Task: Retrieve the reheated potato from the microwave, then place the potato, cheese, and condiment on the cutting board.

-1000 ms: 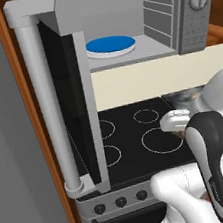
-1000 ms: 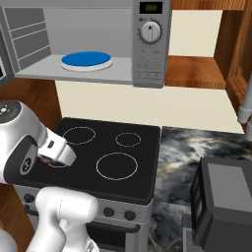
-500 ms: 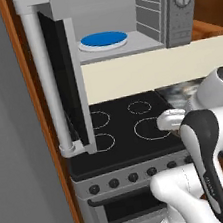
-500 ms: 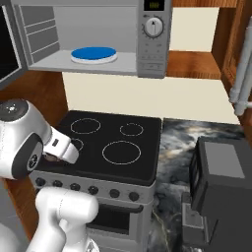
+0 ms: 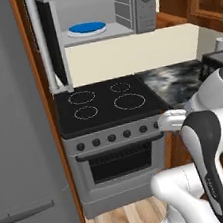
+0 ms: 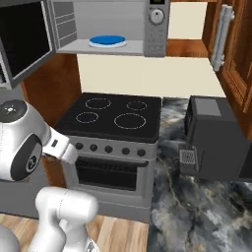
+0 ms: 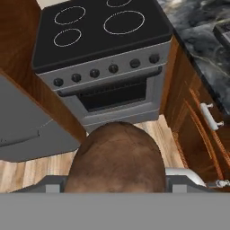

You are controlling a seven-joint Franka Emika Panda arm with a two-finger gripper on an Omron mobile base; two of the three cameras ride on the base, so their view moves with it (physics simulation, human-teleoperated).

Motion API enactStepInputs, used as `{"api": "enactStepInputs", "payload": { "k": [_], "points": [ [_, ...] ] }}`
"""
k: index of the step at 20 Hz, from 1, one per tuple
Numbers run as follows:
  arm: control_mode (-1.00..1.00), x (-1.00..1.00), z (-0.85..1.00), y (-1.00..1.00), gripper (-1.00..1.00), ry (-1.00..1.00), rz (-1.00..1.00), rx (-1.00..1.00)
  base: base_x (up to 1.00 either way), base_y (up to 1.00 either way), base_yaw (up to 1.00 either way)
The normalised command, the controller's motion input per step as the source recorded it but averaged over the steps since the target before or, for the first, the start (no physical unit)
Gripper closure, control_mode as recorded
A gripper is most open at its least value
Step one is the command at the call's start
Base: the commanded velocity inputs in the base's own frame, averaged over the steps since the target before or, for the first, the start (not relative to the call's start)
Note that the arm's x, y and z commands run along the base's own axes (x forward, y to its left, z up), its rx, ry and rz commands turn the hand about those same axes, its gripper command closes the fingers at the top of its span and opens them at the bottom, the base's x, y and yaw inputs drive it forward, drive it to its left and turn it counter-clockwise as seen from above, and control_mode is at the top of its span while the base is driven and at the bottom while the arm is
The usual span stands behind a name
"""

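The potato (image 7: 116, 157) sits low in the hand frame, pinched in the jaws; microwave (image 5: 118, 9) open, upper frame. Board placement, cheese and condiment remain.

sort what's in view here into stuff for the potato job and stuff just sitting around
Job things:
- potato, large at the bottom of the hand view
- microwave, door open

Just around:
- blue plate inside the microwave
- stove
- marbled countertop
- dark box on the countertop
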Motion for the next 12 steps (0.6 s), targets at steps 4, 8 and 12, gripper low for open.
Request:
{"api": "enactStepInputs", "payload": {
  "k": [4,8,12],
  "points": [
    [1.0,0.0,0.0,0.0,1.0,0.0,0.0,0.0,-0.32,0.22,-0.6],
    [1.0,0.0,0.0,0.0,1.0,0.0,0.0,0.0,-0.14,0.14,-0.78],
    [1.0,0.0,0.0,0.0,1.0,0.0,0.0,0.0,-0.15,0.01,-0.83]
  ]
}}
